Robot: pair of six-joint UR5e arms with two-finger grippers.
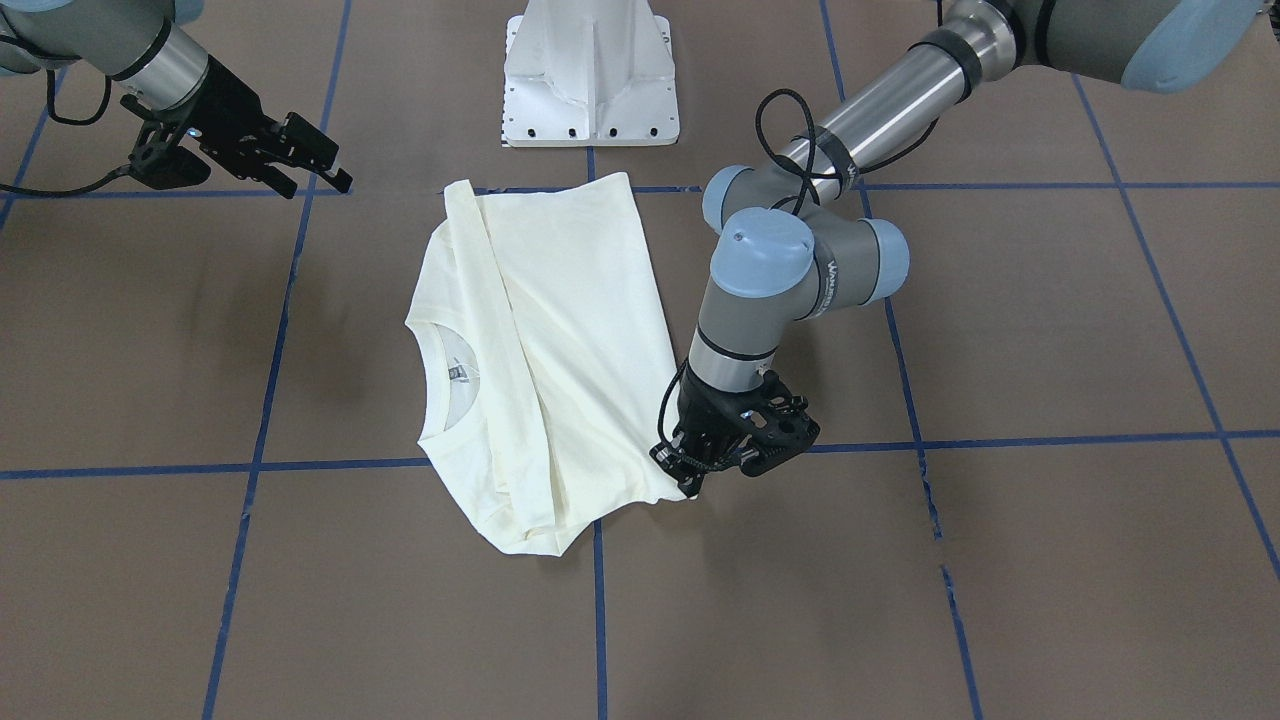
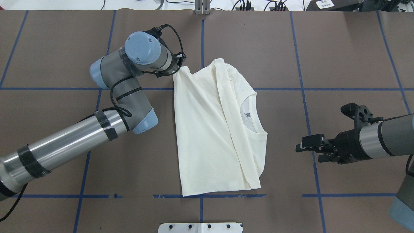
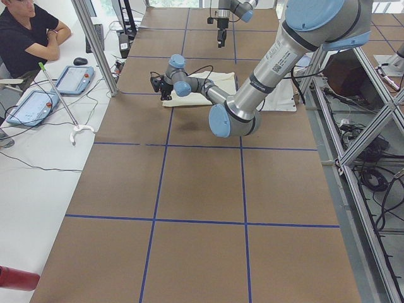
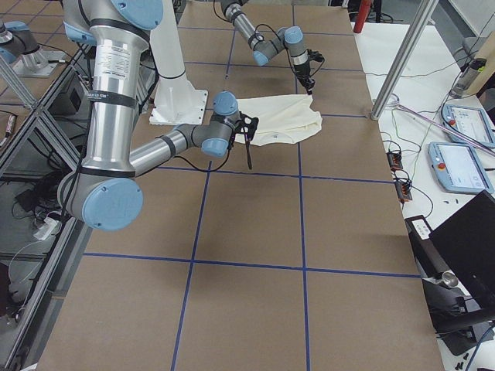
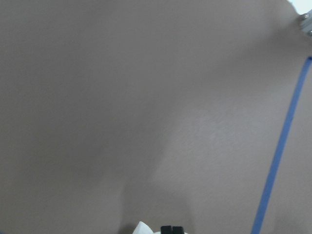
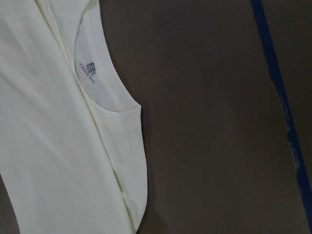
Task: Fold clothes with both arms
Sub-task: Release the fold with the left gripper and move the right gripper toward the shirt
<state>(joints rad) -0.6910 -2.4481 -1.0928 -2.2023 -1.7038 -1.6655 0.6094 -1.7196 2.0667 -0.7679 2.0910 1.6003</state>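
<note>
Seen from overhead, the left arm (image 2: 81,132) is stretched across the brown bench (image 2: 48,48), with its wrist bent down at one corner of a cream long-sleeved T-shirt (image 2: 207,136). This is the corner on that arm's side, farthest from the robot. The left gripper (image 2: 177,66) is closed on that corner. In the left wrist view its black fingertips (image 5: 171,229) are seen pressed together at the bottom edge of the picture, with a tip of pale cloth just beside them. In the front-facing view the corner is drawn to a point under the gripper.

The T-shirt is laid flat in the middle of the bench, between the two arms, with a plain cream surface turned up. Its straight edge is turned toward the left arm and its neckline (image 2: 255,111) toward the right arm. A long narrow band of cloth (image 2: 226,110) is folded over the body, running from the far edge to the near edge just beside the neckline. A small grey label (image 6: 90,67) is shown inside the collar in the right wrist view. The near edge of the garment is set along a blue tape line (image 2: 349,195), in front of the white pedestal base (image 2: 200,227).

At the right, the right gripper (image 2: 309,152) is pointed steeply down above the bare bench, well apart from the shirt. Its fingers are parted and tilted slightly toward the neckline side.
</note>
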